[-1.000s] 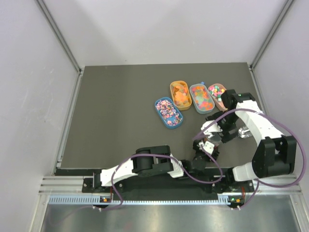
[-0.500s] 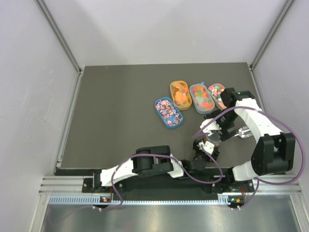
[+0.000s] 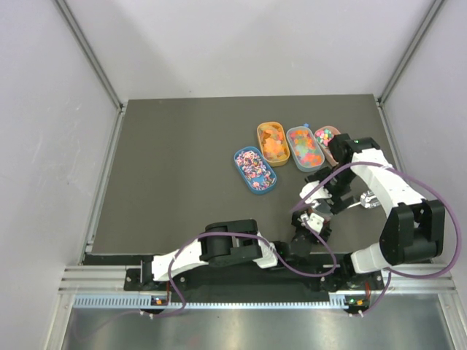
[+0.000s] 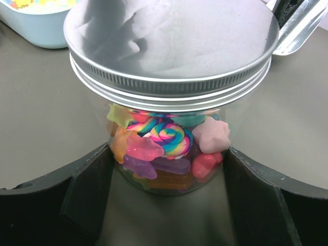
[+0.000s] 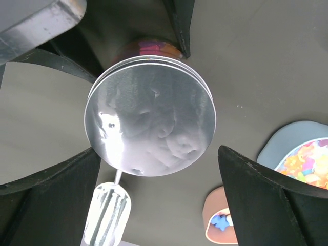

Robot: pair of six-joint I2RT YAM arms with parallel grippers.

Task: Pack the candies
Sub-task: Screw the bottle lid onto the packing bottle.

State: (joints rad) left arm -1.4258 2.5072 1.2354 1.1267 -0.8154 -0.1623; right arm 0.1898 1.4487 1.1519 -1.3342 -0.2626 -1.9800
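Observation:
A clear jar [image 4: 169,148] with a silver screw lid [image 5: 150,115] stands on the dark table, filled with candies [image 4: 166,136]: a rainbow swirl, pink, orange and purple gummies. My left gripper [image 4: 169,154] is shut on the jar, one finger at each side of its lower wall; it shows in the top view [image 3: 314,219]. My right gripper [image 5: 159,154] hangs open and empty just above the lid, its fingers [image 5: 266,200] wide apart; it shows in the top view [image 3: 332,191]. More candies fill four oval trays.
The trays stand in a row: blue [image 3: 255,170], orange [image 3: 273,142], teal [image 3: 305,148] and pink [image 3: 327,137]. A metal scoop [image 3: 368,197] lies right of the jar, its handle [image 5: 105,215] close to the lid. Grey walls enclose the table.
My right gripper has shifted slightly left over the jar. My left arm and the jar have not moved.

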